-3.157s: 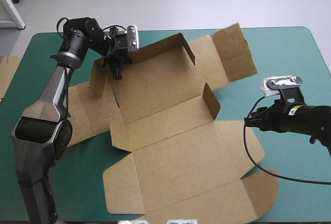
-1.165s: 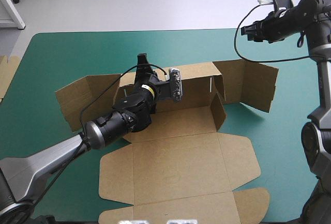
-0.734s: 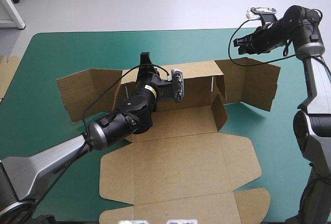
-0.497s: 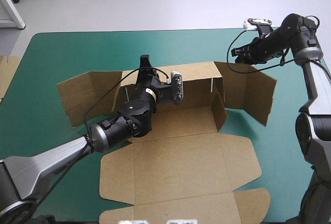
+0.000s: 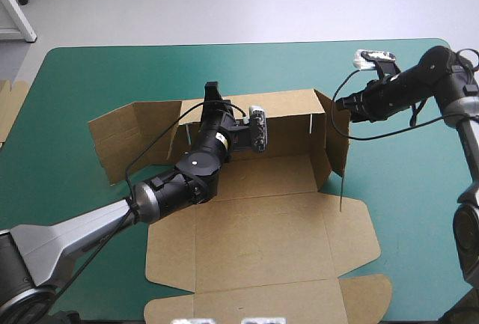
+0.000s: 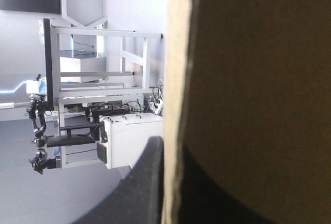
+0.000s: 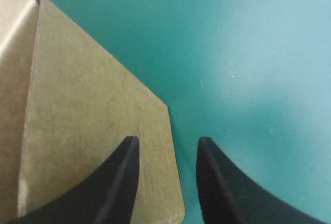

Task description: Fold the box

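Count: one brown cut-board box (image 5: 262, 242); two black-fingered grippers; one strip of spare brown board (image 5: 7, 107) at the table's left edge.
Box position: mid-table on the teal-green cover (image 5: 112, 69); back wall and right flap raised, lid flat at the near edge.
Left claw: left gripper (image 5: 211, 93) all but closed, pinching the back wall's top edge.
Right claw: right gripper (image 7: 166, 142) narrowly parted, holding nothing; flap corner under the gap.
Obscured: the left gripper's second finger is behind the board.

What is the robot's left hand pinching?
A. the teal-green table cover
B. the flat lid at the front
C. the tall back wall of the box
C: the left gripper sits on the top edge of the standing back wall of the box, and the left wrist view shows the brown board clamped in it.
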Controlling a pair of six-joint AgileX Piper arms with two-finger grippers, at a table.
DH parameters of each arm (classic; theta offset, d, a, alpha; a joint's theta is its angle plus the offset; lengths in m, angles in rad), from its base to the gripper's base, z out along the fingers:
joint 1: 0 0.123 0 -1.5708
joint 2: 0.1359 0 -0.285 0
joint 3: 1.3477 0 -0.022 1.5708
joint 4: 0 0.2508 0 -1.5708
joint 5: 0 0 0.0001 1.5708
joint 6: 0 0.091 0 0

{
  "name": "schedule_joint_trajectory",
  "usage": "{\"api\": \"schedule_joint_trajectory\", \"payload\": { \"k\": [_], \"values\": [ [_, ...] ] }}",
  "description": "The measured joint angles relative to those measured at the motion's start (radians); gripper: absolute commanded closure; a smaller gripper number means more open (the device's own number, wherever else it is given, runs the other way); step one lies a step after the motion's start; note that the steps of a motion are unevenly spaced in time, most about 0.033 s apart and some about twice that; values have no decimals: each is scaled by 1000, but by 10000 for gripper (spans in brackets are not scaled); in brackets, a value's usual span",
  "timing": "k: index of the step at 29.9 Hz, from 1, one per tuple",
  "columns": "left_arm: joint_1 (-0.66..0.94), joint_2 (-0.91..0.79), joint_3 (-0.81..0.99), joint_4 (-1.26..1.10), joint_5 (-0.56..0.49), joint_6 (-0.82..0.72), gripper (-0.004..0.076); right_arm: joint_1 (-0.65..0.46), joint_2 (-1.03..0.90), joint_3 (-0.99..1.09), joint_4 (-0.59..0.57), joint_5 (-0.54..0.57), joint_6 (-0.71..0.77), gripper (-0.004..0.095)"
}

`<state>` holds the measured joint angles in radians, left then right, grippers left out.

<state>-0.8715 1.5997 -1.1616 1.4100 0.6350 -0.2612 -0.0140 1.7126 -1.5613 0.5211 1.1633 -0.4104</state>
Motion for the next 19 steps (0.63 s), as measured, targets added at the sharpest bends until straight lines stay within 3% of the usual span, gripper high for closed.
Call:
{"api": "schedule_joint_trajectory", "payload": {
  "k": [8, 19],
  "values": [
    [-1, 1, 62, 154, -13, -114, 734, 0, -202, 308, 141, -220, -198, 563],
    [-9, 1, 77, 189, -9, -147, 734, 0, -309, 540, 334, -308, -520, 541]
  ]
}}
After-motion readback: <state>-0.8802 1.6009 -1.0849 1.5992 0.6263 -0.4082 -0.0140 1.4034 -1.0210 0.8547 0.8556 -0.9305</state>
